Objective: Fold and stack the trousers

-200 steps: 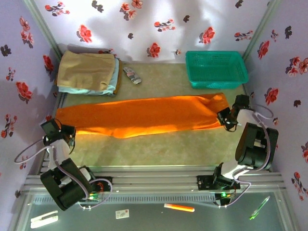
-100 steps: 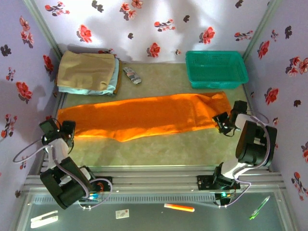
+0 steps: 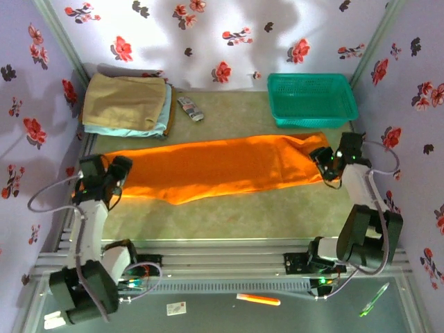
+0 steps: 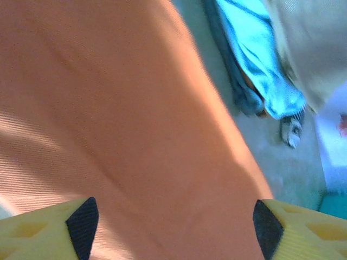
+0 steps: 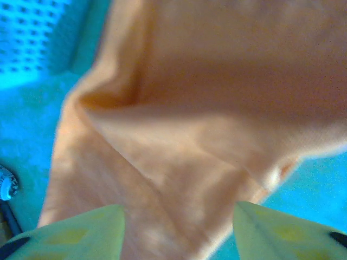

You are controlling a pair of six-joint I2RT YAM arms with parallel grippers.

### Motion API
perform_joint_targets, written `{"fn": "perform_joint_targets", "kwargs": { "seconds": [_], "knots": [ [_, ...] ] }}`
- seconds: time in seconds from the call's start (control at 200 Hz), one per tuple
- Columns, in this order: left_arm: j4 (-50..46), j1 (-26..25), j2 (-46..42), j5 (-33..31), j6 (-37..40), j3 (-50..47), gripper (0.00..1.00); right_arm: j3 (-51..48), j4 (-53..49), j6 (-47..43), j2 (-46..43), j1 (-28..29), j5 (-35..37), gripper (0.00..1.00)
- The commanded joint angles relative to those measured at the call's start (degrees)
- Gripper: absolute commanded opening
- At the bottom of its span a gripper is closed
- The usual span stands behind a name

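The counter point(image 3: 243, 215) is lying bare along the lower side, below the trousers point(image 3: 215, 170), which are stretching flat across mid-frame from left to right. The green basket point(image 3: 311, 76) is sitting just above their right end. The left jaws and right jaws are hovering wide apart over each end, gripping nothing.

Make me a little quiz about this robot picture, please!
1. True or false: the trousers lie inside the basket.
2. What colour are the trousers? A green, B orange, C purple.
3. Fill the gap: the tan garment lies on top of a light ___ one.
Key: 1 false; 2 B; 3 blue.
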Motion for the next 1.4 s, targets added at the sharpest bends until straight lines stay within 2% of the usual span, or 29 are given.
{"fn": "perform_joint_targets", "kwargs": {
  "seconds": [0.0,0.09,0.155,0.3,0.44,0.55,0.65,0.795,0.905,1.07,1.2,1.315,1.395],
  "knots": [
    [7.3,-7.0,8.6,-4.3,-1.5,3.1,0.75,5.5,2.9,1.7,9.3,7.5,0.6,0.47],
    [11.9,-12.4,18.0,-4.3,-0.8,6.4,0.73,10.4,2.5,0.7,17.5,14.0,1.8,0.41],
    [15.1,-15.4,23.6,-4.6,-0.1,8.1,0.71,11.4,2.9,1.0,22.0,16.4,2.0,0.37],
    [23.2,-15.9,30.1,-4.8,-1.6,3.1,0.7,5.4,5.0,1.4,24.3,17.0,1.6,0.4],
    [26.4,-13.9,29.2,-4.8,-3.4,-6.1,0.69,-4.0,2.3,-0.9,20.9,15.6,1.4,0.47],
    [26.6,-12.1,24.4,-3.6,-4.8,-12.9,0.69,-10.1,0.1,-1.4,15.5,11.7,-4.0,0.5],
    [21.4,-10.6,18.4,-2.7,-3.1,-15.0,0.71,-10.5,-2.6,-2.0,9.6,7.4,-8.3,0.53],
    [19.0,-10.5,17.3,-0.5,-0.8,-12.7,0.73,1.4,-13.0,-8.3,7.9,4.6,1.4,0.54],
    [20.9,-10.5,21.0,2.2,-0.7,-10.6,0.72,10.5,-16.3,-10.5,13.4,3.6,8.6,0.53],
    [23.1,-10.4,22.3,3.5,-1.1,-10.6,0.72,16.8,-16.5,-11.7,18.9,0.3,16.6,0.53],
    [22.4,-10.3,20.1,3.2,-0.2,-11.2,0.72,23.3,-21.4,-17.2,23.8,0.0,25.3,0.59],
    [21.2,-10.2,18.5,3.1,0.6,-11.2,0.72,25.0,-22.7,-18.5,27.7,-2.6,26.1,0.61],
    [21.0,-10.2,17.8,3.1,1.0,-11.2,0.72,25.6,-21.0,-19.3,30.4,-4.4,22.1,0.62]
  ]
}}
